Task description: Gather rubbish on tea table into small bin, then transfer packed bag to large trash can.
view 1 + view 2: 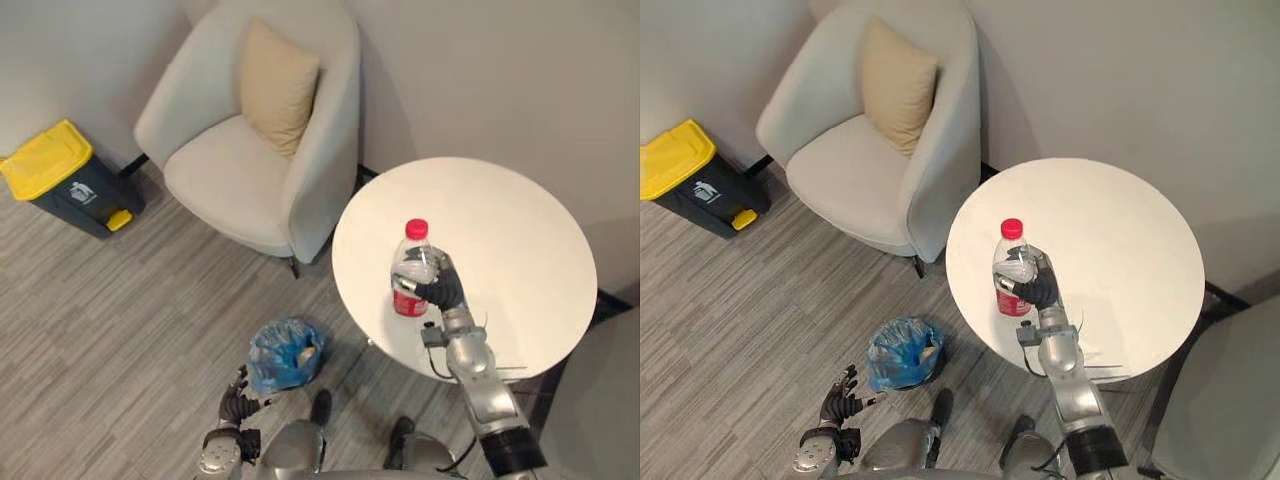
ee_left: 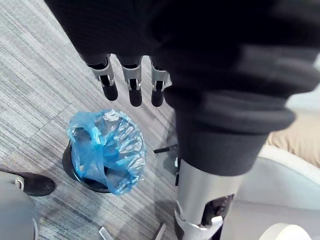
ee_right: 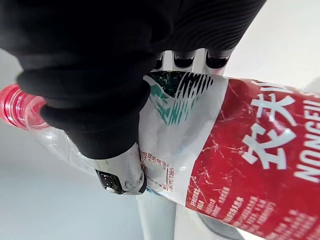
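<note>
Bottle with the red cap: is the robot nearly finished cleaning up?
Not yet. A pale scrap already lies in the blue-bagged small bin. The right hand is curled round the upright bottle at the white table; the left hand hangs open near the bin. Still to do: drop the bottle in, then carry the bag to the yellow-lidded trash can.

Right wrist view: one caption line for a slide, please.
Right hand grips a red-capped, red-labelled plastic bottle, white table behind.
</note>
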